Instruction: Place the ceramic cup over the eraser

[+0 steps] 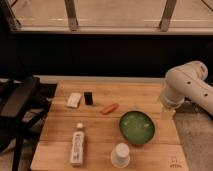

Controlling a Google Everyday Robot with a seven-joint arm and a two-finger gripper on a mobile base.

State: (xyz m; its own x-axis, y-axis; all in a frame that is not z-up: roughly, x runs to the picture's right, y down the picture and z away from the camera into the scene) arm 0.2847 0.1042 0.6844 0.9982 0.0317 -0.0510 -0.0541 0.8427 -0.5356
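Standing near the front edge of the wooden counter (pixel 145 95), the ceramic cup (pixel 121 154) is pictured just in front of the green bowl (pixel 136 127) and slightly to its left, close to it but not touching. The eraser (pixel 88 97) is seen upright well to the bowl's rear left, apart from the cup, with a flat white block (pixel 74 100) set just beside it on the side farther from the bowl. Between the eraser and the bowl, a small orange object (pixel 109 108) is laid at a slant. A white bottle (pixel 77 147) is laid flat to the bowl's front left, its cap turned away from the front edge. The end effector (pixel 167 111) is held behind and to the right of the bowl, at the counter's edge, under the white arm (pixel 187 85); whether it is released or clenched cannot be told. Nothing is seen to be carried by it.
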